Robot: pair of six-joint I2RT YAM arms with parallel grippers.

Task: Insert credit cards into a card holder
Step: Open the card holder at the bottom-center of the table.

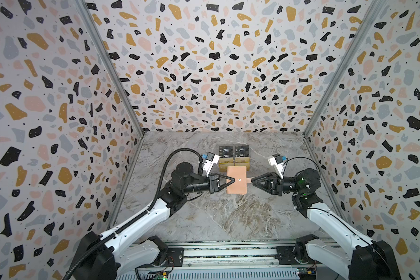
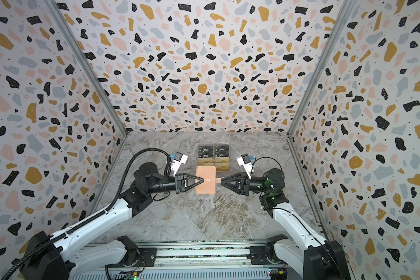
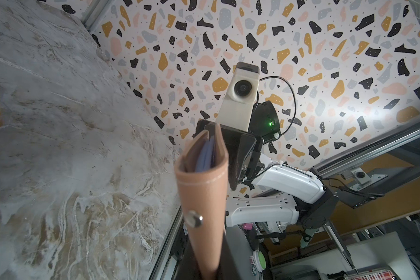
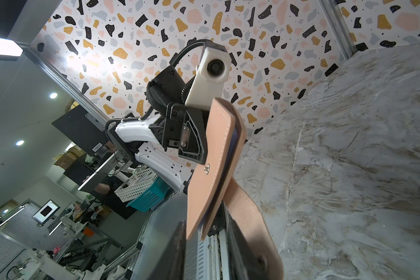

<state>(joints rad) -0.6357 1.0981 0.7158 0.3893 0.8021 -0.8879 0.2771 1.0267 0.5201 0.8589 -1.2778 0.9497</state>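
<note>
Left gripper (image 1: 232, 180) reaches in level from its side, jaws closed tight on the near edge of the wallet (image 1: 238, 188), one finger lying across the pink cover with its tip just short of the round snap (image 1: 239, 180). From this arm's wrist camera the wallet runs straight out from between the fingers, seen edge-on, its two covers slightly parted at the far end with bluish sleeves (image 3: 205, 157) showing between them.

At the wallet's opposite edge the strap tab (image 1: 249, 180) sticks out unfastened, pointing at the right gripper (image 1: 252, 180), whose tips meet the end of the tab. In the right wrist view this gripper's two dark fingers stand partly apart with a gap between them; the wallet's edge points into that gap and the strap lies along one finger, its socket side showing. Whether the strap is pinched I cannot tell.

Beyond both sets of fingertips, toward the back wall and just past the wallet's far edge, the gold cards (image 1: 242, 160) sit in rows, with black cards (image 1: 226, 150) marked "Vip" behind them. All of this is over the marbled table (image 1: 228, 218).
</note>
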